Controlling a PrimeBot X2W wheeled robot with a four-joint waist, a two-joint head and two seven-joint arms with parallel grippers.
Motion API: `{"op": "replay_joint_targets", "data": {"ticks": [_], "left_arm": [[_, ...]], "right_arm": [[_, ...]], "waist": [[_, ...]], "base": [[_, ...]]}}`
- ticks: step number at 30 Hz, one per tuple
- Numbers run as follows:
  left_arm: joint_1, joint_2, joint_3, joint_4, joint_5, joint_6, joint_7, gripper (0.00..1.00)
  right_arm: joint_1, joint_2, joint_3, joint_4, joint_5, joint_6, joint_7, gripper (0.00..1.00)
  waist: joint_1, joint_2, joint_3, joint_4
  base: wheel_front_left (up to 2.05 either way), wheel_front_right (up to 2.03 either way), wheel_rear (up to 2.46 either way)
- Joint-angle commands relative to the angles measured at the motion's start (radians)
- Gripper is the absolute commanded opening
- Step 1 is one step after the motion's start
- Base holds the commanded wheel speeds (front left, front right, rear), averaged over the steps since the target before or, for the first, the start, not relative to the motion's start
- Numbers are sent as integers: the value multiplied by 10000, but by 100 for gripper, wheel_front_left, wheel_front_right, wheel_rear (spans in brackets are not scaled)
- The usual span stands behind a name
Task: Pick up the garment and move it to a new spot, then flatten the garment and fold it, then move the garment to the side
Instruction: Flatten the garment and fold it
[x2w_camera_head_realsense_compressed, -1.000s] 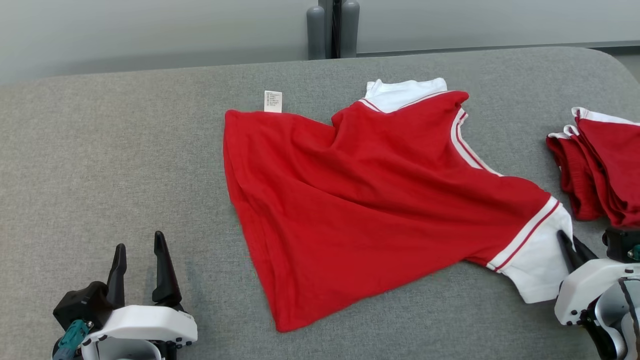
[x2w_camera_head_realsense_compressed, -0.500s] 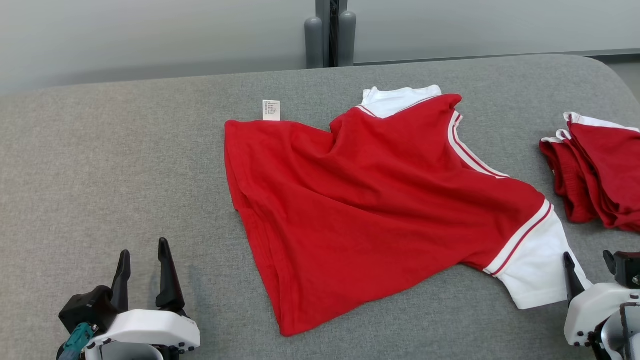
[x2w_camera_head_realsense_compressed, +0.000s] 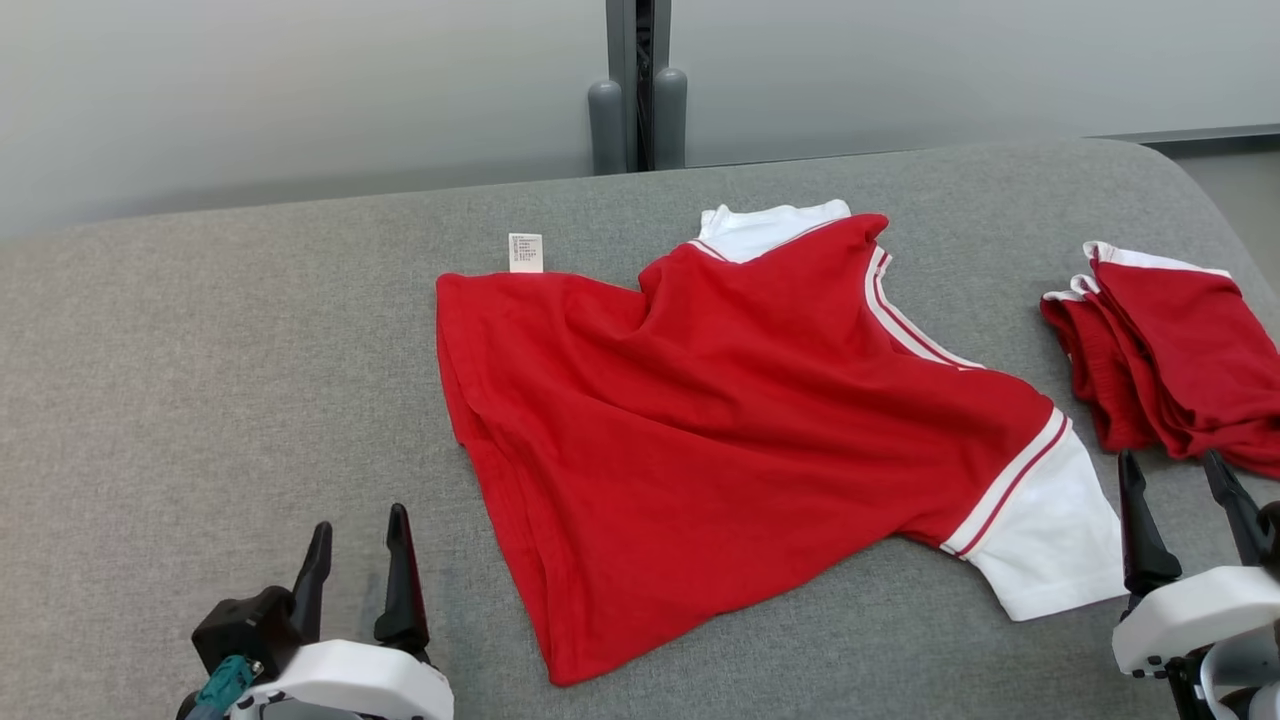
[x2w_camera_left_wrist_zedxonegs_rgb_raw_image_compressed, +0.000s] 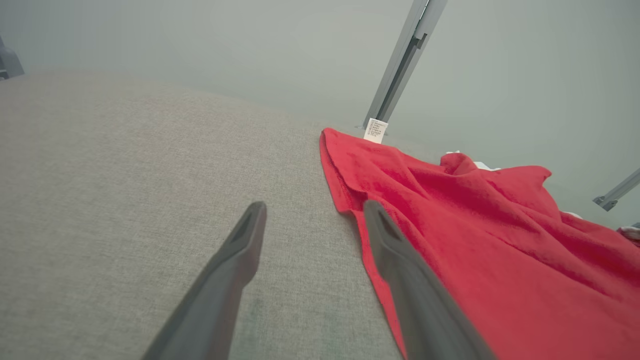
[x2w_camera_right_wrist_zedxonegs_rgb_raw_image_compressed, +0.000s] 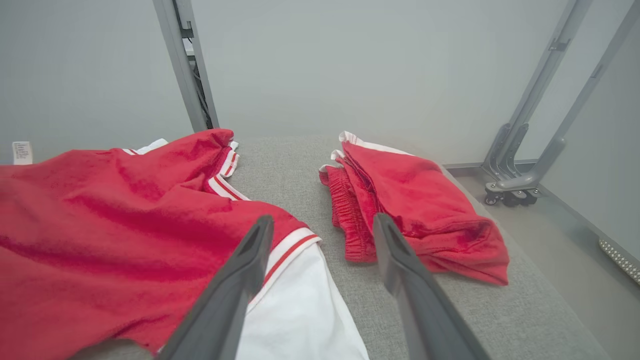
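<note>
The red garment (x2w_camera_head_realsense_compressed: 720, 420) lies spread but rumpled in the middle of the grey surface (x2w_camera_head_realsense_compressed: 200, 350). The left fingers (x2w_camera_head_realsense_compressed: 400, 585) stand apart and empty near its hem. The right fingers (x2w_camera_head_realsense_compressed: 1137, 530) gape, empty, just beside its white sleeve (x2w_camera_head_realsense_compressed: 1050, 540), with a folded red pile (x2w_camera_head_realsense_compressed: 1170, 350) beyond.

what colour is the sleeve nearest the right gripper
The sleeve is white, edged by a red and white stripe; clearest in the head view.
</note>
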Motion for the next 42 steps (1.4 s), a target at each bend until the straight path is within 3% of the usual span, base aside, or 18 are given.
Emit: {"op": "replay_joint_targets", "data": {"ticks": [1, 15, 42], "left_arm": [[45, 31, -92, -2, 125, -65, -20, 100], [206, 176, -451, -274, 387, -110, -135, 100], [1381, 755, -310, -1617, 383, 318, -30, 100]], "right_arm": [[268, 40, 65, -469, 99, -2, -37, 100], [1173, 239, 649, -2048, 537, -2, -273, 100], [1354, 238, 1356, -1932, 998, -2, -285, 100]], "waist": [[0, 0, -93, 2], [0, 0, -788, 163], [0, 0, -1464, 577]], "base": [[0, 0, 0], [0, 0, 0], [0, 0, 0]]}}
